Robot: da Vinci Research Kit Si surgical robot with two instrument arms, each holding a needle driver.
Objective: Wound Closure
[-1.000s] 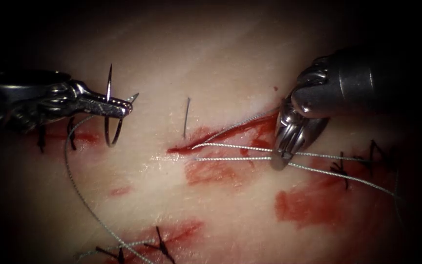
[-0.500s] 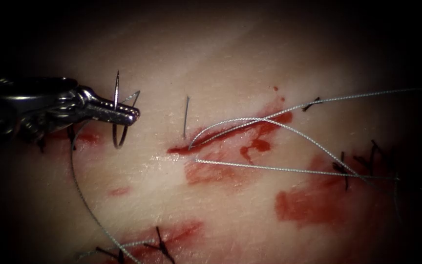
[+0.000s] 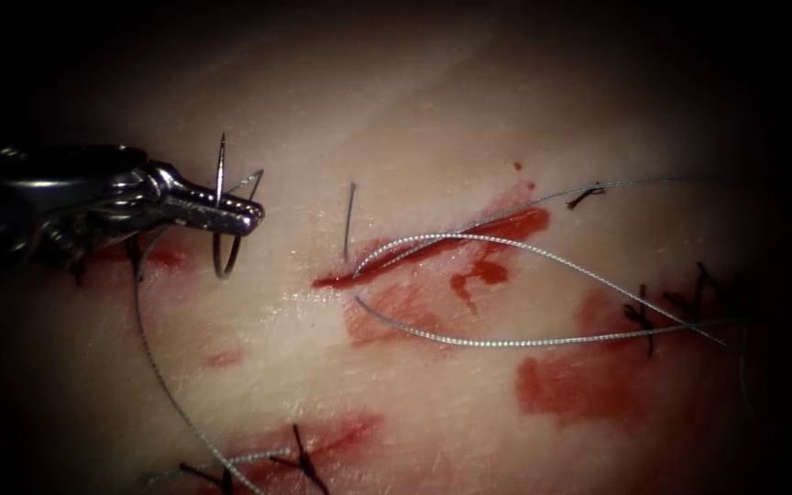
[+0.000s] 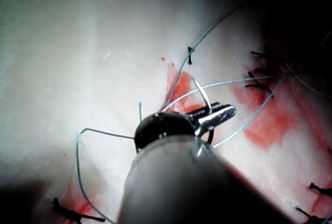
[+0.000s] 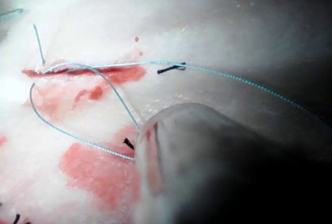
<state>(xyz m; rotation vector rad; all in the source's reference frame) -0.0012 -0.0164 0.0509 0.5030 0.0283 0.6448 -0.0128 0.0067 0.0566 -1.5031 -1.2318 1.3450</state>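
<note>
Thread point(image 3: 506, 341) loops now slacker, sagging right of the cut point(image 3: 433, 247); left tool point(image 3: 240, 214), clamped mid-curve on the needle point(image 3: 220, 234), holds it clear above tissue point(image 3: 396, 110), left of cut

1. No text, label, brand, number or sign can be read on the tissue point(image 3: 433, 110), the thread point(image 3: 506, 342) or the left hand point(image 3: 231, 213).
</note>
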